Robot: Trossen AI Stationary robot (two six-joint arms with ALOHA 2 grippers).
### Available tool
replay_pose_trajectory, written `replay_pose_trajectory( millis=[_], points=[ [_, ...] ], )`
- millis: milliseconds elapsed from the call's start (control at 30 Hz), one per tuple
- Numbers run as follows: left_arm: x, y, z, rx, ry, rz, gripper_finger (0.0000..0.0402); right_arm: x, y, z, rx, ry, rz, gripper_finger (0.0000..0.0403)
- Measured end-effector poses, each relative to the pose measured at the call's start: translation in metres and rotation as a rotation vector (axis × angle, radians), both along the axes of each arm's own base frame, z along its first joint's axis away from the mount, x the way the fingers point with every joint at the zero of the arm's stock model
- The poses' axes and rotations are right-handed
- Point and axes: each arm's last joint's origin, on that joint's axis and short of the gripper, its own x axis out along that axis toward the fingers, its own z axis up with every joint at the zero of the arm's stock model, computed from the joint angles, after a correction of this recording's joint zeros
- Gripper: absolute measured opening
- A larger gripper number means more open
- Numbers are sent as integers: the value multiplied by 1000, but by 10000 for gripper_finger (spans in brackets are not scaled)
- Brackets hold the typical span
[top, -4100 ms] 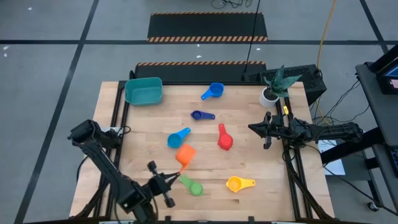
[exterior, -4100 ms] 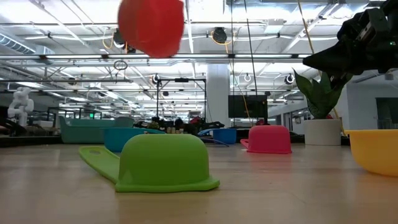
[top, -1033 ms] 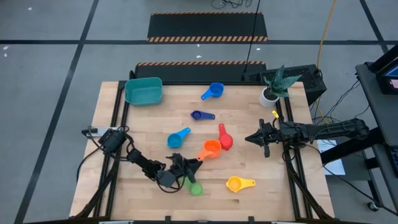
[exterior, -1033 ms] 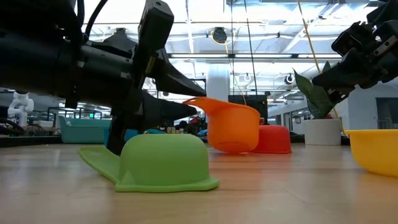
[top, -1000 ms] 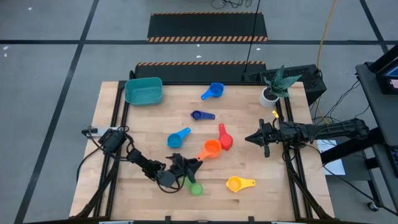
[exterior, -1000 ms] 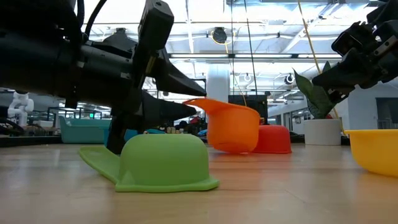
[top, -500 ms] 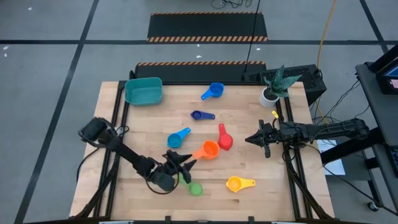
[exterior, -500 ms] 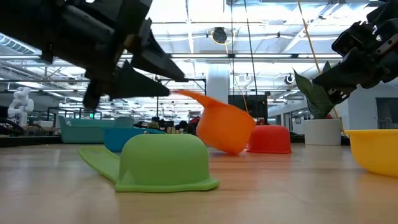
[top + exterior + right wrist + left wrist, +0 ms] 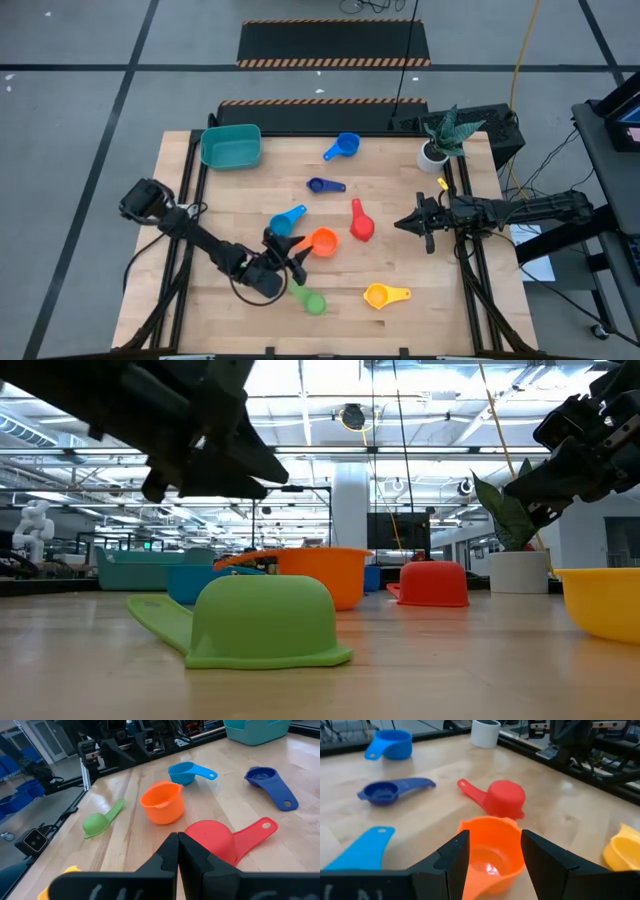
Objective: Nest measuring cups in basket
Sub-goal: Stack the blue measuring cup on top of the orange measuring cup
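- Left gripper low over the table's near middle, fingers parted, holding nothing, tips just short of the orange cup.
- Orange cup upright on the table, mouth up, framed between the two dark fingers in the left wrist view, apart from both.
- Light blue cup just beside the orange cup, on the basket's side.
- Red cup mouth down, near the orange cup on the right arm's side.
- Green cup mouth down at the near edge, close under the left gripper.
- Yellow cup near the green cup, toward the right.
- Dark blue cup and blue cup farther back, well apart from the gripper.
- Basket at the far left corner, holding no cup.
- White plant pot at the far right edge.
- Right gripper waiting at the right edge, fingers pressed together, empty.
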Motion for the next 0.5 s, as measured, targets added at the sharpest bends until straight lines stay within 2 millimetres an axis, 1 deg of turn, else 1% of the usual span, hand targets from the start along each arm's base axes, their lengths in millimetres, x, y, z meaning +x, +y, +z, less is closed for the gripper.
replay_pose_trajectory(
  millis=[100, 167, 267, 300, 400, 500],
  points=[
    [5, 5, 2, 37, 13, -12, 180, 0, 0, 0, 0, 0, -1, 0],
    [7, 7, 3, 67, 33, -52, 180, 0, 0, 0, -1, 0, -4, 0],
    [10, 2, 6, 155, 109, -228, 180, 0, -1, 0, -7, -3, -26, 0],
    [10, 0, 6, 181, 126, -250, 180, 0, -1, 0, -12, -4, -28, 0],
    [9, 1, 5, 230, 153, -255, 189, 0, -1, 0, -26, -5, -25, 0],
    [11, 7, 5, 263, 180, -244, 213, 0, -1, 0, -32, -5, -22, 0]
  ],
)
